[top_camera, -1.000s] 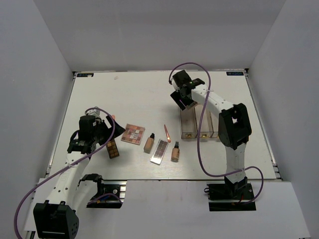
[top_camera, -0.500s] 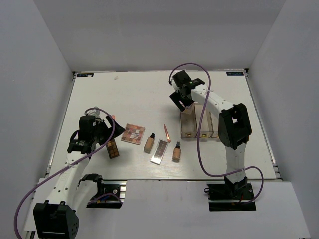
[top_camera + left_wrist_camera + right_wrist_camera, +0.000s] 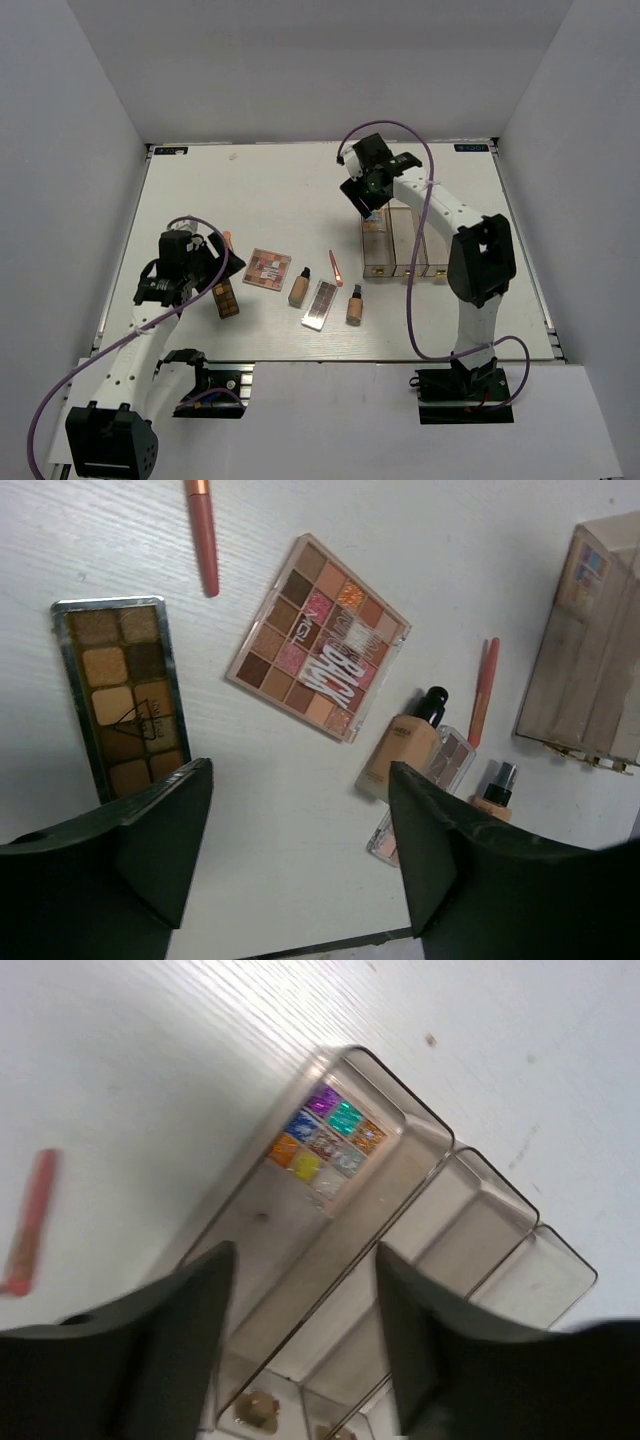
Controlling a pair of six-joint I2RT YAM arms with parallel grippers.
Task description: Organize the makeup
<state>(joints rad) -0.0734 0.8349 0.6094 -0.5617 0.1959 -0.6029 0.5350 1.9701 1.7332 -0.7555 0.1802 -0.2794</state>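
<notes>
A clear box (image 3: 400, 256) with three long compartments sits on the white counter (image 3: 260, 190), and everything else is placed from it. The right gripper (image 3: 367, 197) hangs over the far end of the box, fingers spread and grasping nothing. Directly below it, a small multicolour palette (image 3: 325, 1145) lies flat inside the box, at the far end of the outer compartment, the one on the side facing the loose makeup. The other two compartments show only their clear walls. The rest of the makeup lies on the counter beside that same side of the box, none of it touching the box. A thin pink stick (image 3: 484, 690) lies nearest the box. A small beige bottle (image 3: 493, 792) is just past it, then a narrow palette (image 3: 320, 303). A second beige bottle with a black cap (image 3: 400, 758) lies against that palette's edge. Farther from the box comes a square pink-and-brown palette (image 3: 320, 637), and farther still a long brown palette (image 3: 125, 695) and another pink stick (image 3: 203, 535). Both are well apart from the box. The left gripper (image 3: 300, 768) hovers above the counter out there, by the far end of the brown palette. It is released, its jaws wide with only bare counter between them.
</notes>
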